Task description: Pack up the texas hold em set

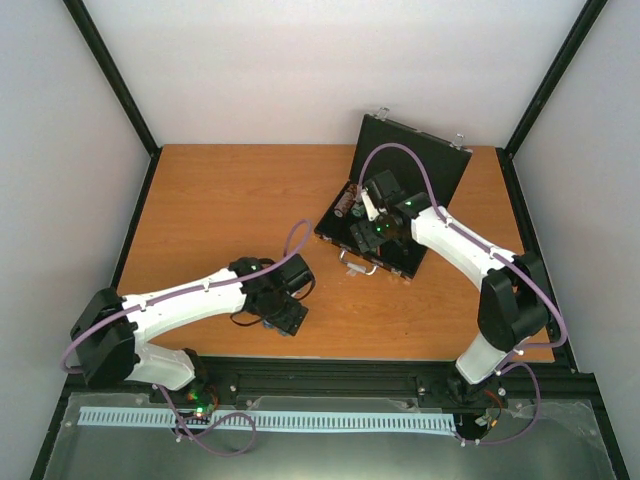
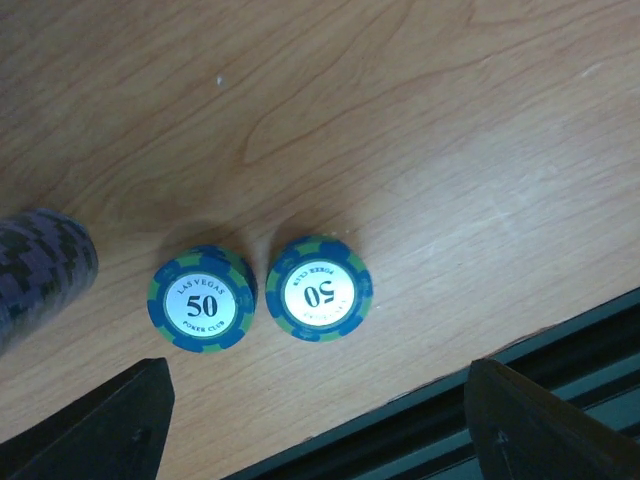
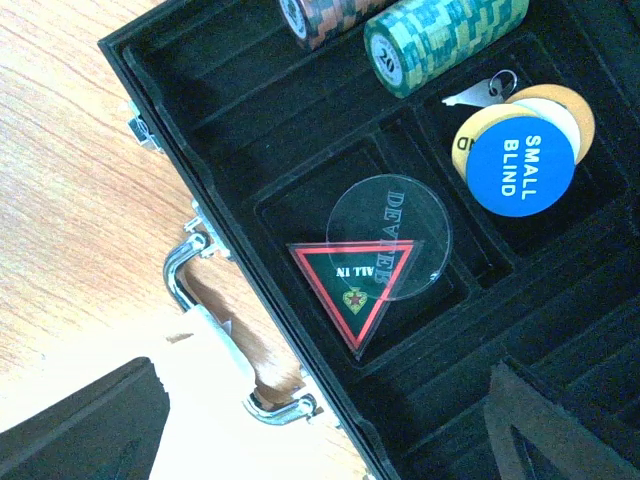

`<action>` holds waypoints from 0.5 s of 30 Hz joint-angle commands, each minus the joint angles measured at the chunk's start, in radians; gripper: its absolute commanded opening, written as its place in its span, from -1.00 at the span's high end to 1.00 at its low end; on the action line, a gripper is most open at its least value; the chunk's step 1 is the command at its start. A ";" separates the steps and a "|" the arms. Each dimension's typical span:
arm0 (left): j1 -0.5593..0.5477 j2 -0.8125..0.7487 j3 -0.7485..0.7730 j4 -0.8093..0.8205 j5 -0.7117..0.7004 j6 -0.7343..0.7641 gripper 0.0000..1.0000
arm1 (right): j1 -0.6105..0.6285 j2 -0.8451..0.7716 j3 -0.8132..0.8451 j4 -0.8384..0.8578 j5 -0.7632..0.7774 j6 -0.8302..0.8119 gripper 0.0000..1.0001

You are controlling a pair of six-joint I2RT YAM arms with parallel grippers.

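Note:
The black case [image 1: 392,243] lies open at the table's back right, its lid [image 1: 420,155] raised. My right gripper [image 3: 330,430] hovers open over the tray, above the silver handle [image 3: 215,330]. Inside lie a triangular "All In" token [image 3: 352,290] under a clear dealer disc [image 3: 400,215], a blue "Small Blind" disc [image 3: 520,170], a green chip stack [image 3: 445,40] and an orange stack [image 3: 320,15]. My left gripper [image 2: 320,425] is open near the front edge. Just beyond its fingers stand two blue-green "50" chip stacks [image 2: 201,299] [image 2: 319,288], neither between the jaws. A purple stack [image 2: 40,270] lies at the left.
A small key [image 3: 480,92] rests beside a yellow disc [image 3: 560,100] in the tray. The table's front edge and black rail [image 2: 560,350] run close in front of the two "50" stacks. From above, the left gripper [image 1: 285,312] and right gripper [image 1: 375,225] are far apart.

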 commanded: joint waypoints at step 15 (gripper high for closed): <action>-0.012 -0.012 -0.071 0.057 -0.095 -0.091 -0.59 | 0.002 0.017 -0.032 0.040 -0.034 0.004 -0.74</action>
